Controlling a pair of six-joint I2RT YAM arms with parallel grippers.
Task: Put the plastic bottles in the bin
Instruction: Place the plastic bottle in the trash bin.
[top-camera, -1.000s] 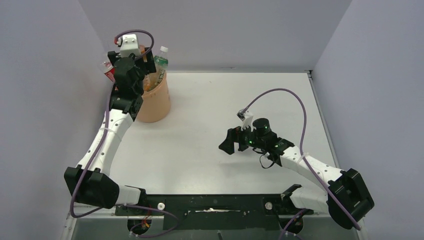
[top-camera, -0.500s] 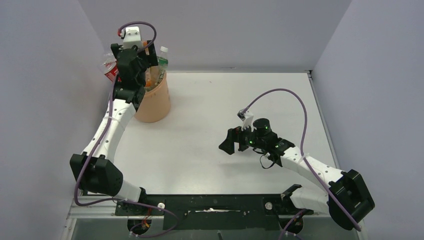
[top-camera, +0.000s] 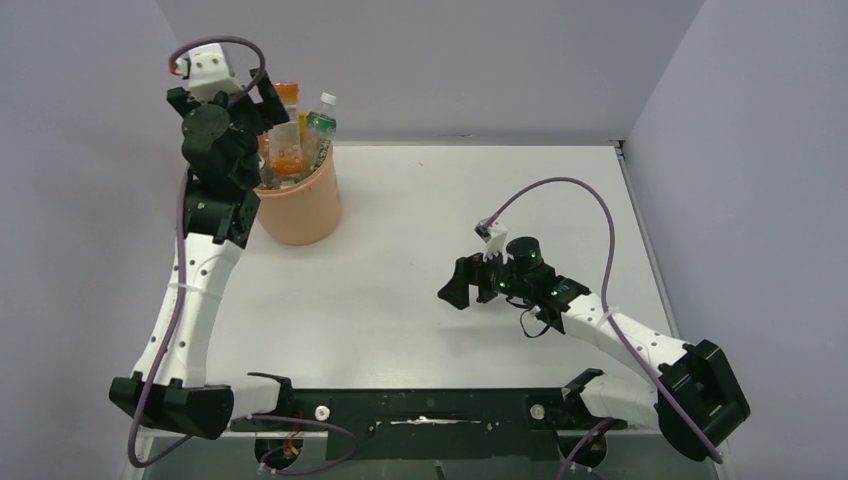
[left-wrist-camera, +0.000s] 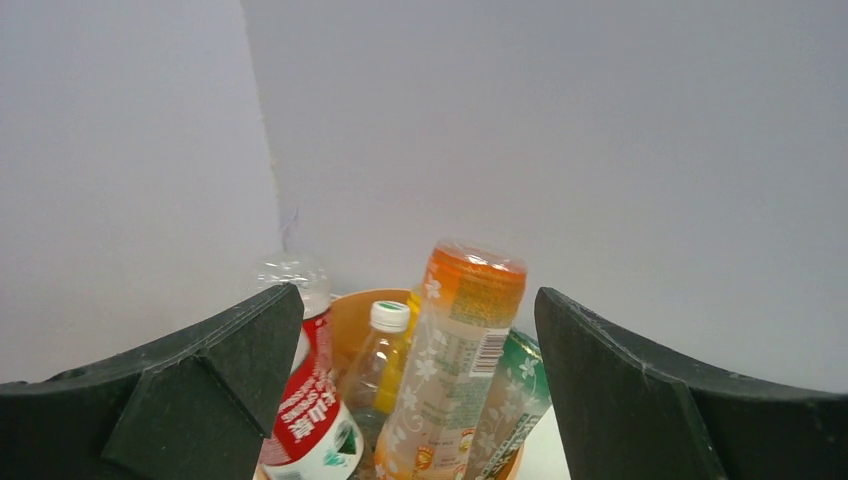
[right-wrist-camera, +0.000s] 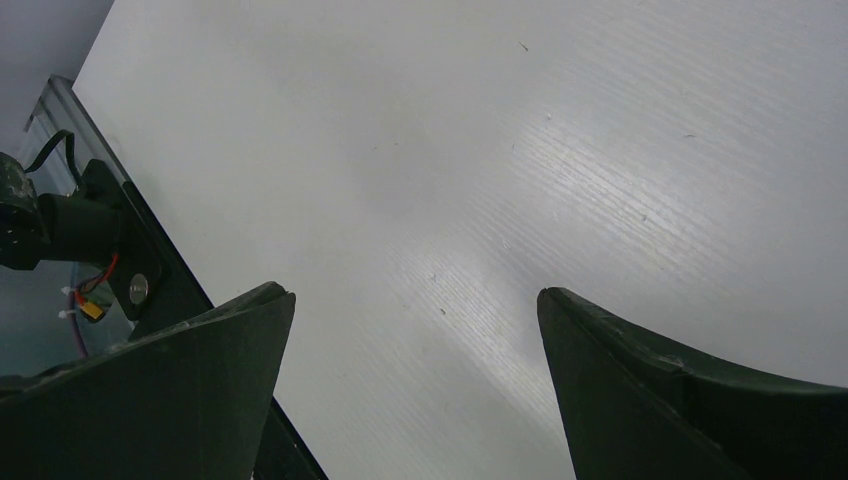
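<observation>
Left gripper, fingers spread wide and holding nothing, poised high in the table's far-left corner, with the left wall close on one side and the back wall ahead. Below and ahead of its fingertips stands the bin, with plastic bottles upright inside and rising past its rim. An orange-topped bottle is centred in the gap and a white-capped clear bottle stands beside it. A green-labelled bottle lies toward the finger at the view's right. A red-labelled bottle is partly hidden by the other finger; contact there cannot be judged. Right gripper, jaws likewise wide and empty, hangs over the bare white table, well apart from the bin. The table's near edge and the black base rail lie beside one finger, with open surface on every other side.
</observation>
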